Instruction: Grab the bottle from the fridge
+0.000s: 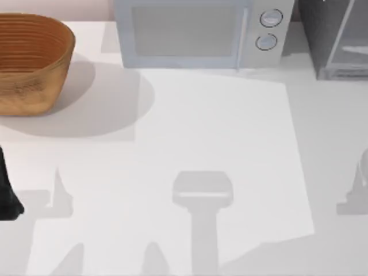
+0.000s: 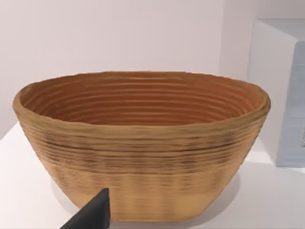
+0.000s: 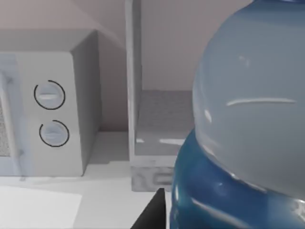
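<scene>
White table point(image 1: 230, 144); bottle point(image 3: 248, 119) is seen right against the right gripper's dark fingertip point(image 3: 152, 212), before the open fridge point(image 3: 162, 129); grip cannot be told.

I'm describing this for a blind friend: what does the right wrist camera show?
A pale blue bottle looms very close to the camera. Behind it stands the open fridge, and beside that a pale microwave with two round dials.

Bottle point(image 3: 248, 119): clear, pale-blue-tinted plastic body with a bright blue cap end, seen very close in the right wrist view, standing upright in front of the fridge.

Fridge point(image 1: 336, 37): dark grey box standing just right of the microwave point(image 1: 195, 31); door swung open, grey interior floor visible.
</scene>
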Controlling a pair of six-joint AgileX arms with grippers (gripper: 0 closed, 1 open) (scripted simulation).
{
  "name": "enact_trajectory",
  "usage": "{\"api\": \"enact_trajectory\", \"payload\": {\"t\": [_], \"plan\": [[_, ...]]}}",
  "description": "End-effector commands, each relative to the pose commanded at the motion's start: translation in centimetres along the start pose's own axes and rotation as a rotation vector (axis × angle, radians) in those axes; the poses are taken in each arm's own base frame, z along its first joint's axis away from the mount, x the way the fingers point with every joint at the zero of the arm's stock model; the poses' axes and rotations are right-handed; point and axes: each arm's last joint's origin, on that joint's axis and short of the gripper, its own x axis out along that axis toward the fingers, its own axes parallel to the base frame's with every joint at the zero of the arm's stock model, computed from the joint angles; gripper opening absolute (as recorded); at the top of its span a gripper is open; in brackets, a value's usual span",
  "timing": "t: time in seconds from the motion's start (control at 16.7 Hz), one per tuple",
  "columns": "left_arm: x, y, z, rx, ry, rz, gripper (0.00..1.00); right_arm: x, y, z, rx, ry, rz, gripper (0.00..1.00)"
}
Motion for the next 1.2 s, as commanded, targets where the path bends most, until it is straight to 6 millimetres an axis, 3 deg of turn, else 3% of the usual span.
{"api": "enact_trajectory", "payload": {"t": [0.3,0.48,0.6,0.9,1.2], "plan": [[0.0,0.0,0.0,0.000,0.000,0.000,1.00,2.3,1.0,3.8,-0.005,-0.043,-0.006,0.00],[0.0,0.0,0.0,0.000,0.000,0.000,1.00,5.7,2.5,5.5,-0.008,-0.031,-0.009,0.00],[0.0,0.0,0.0,0.000,0.000,0.000,1.00,8.5,4.1,5.6,-0.015,-0.003,-0.009,0.00],[0.0,0.0,0.0,0.000,0.000,0.000,1.00,15.4,9.6,2.2,-0.041,0.063,-0.006,0.00],[0.0,0.0,0.0,0.000,0.000,0.000,1.00,19.0,15.2,-2.4,-0.036,0.044,-0.002,0.00]]}}
